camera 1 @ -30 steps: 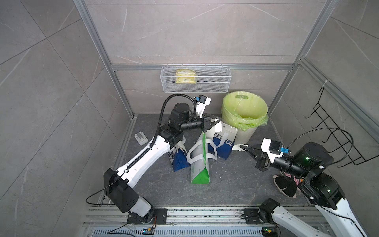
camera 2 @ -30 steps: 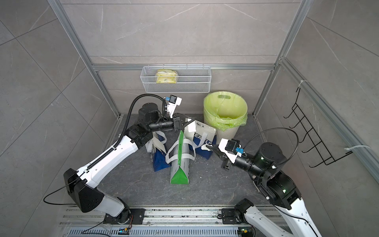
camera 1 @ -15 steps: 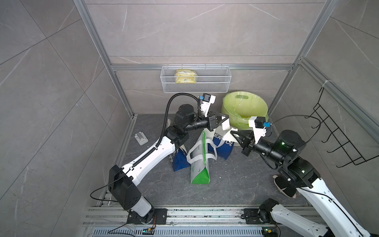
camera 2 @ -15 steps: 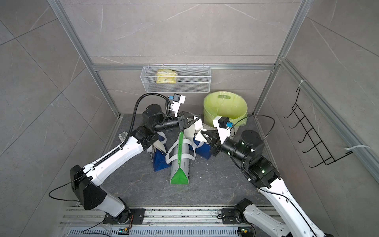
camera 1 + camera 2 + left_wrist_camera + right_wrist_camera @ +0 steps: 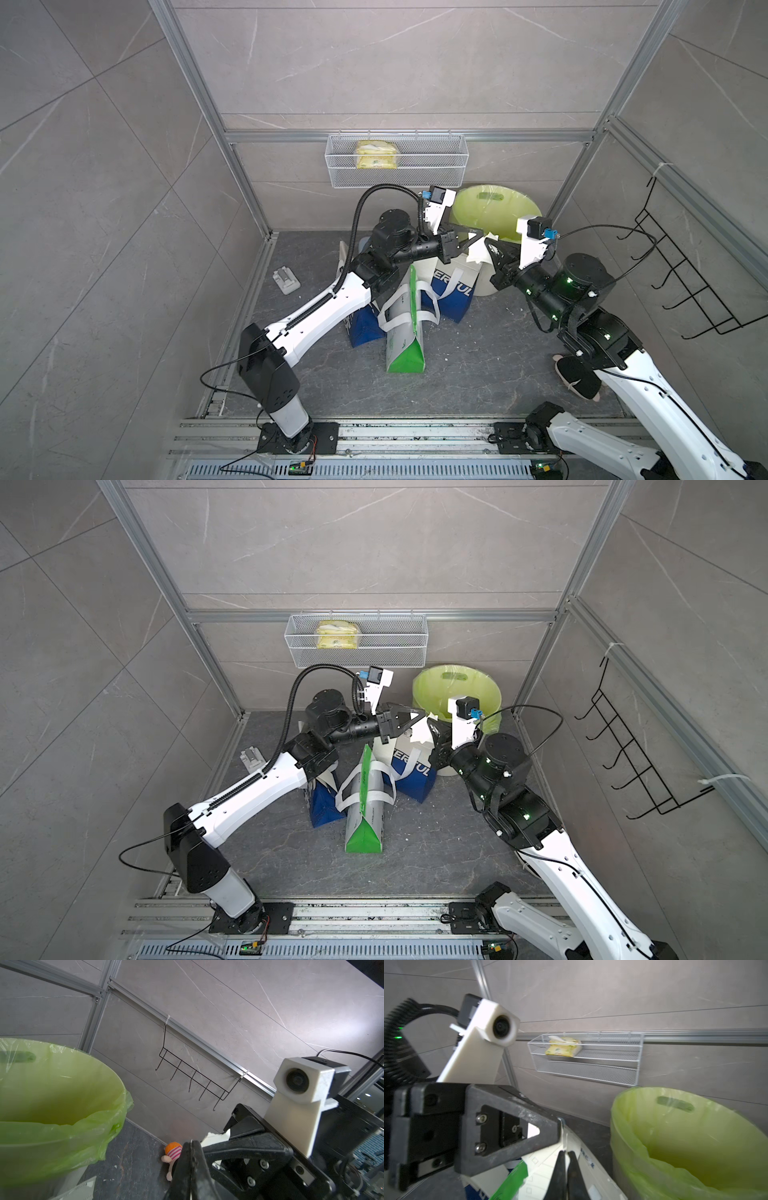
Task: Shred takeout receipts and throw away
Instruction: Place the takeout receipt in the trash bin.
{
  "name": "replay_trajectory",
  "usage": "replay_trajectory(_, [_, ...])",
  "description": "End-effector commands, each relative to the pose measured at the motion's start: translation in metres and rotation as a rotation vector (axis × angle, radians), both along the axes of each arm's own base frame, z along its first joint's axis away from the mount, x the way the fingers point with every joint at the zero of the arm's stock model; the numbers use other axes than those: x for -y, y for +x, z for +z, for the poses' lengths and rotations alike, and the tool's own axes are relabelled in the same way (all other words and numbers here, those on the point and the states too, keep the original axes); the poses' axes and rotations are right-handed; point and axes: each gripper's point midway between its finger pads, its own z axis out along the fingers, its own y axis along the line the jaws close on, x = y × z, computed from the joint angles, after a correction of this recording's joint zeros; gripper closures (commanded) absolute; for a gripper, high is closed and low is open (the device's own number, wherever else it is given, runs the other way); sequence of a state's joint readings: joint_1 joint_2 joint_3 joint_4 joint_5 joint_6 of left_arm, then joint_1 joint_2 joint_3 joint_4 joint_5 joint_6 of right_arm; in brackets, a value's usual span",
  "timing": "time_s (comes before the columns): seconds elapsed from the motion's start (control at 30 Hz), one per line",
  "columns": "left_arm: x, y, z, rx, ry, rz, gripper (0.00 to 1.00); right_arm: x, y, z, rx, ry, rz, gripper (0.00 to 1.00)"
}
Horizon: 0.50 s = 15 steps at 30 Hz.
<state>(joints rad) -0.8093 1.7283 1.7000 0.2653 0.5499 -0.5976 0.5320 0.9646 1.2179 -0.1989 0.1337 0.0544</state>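
The bin (image 5: 492, 206) mouth gapes unobstructed (bags (image 5: 405, 347) crowd the floor just beside it).

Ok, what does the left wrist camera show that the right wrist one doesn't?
Left wrist only: the black hook rack on the wall and a small doll on the floor. Right wrist only: the wire basket holding a yellow packet. Both: the green-lined bin and the white receipt pinched in shut jaws.

left fingers (image 5: 467, 231) pinched shut — arm raised | right fingers (image 5: 498, 251) pinched shut — tips nearly meeting
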Motion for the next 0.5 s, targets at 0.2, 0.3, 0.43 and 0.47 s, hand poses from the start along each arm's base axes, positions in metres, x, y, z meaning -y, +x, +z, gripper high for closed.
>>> replay_trajectory(0.2, [0.051,0.083,-0.019,0.004,0.008,0.169,1.0,0.066,0.076,0.0,-0.015,-0.036,-0.385,1.0])
replay_trajectory(0.3, [0.064,0.108,-0.032,-0.004,0.013,0.232,1.0,0.088,0.104,-0.012,-0.065,0.011,-0.435,1.0])
replay_trajectory(0.43, [0.073,0.138,-0.047,0.0,0.023,0.327,1.0,0.117,0.135,-0.029,-0.118,0.088,-0.472,1.0])
replay_trajectory(0.47, [0.074,0.143,-0.048,0.003,0.018,0.344,1.0,0.126,0.141,-0.032,-0.129,0.104,-0.487,1.0])
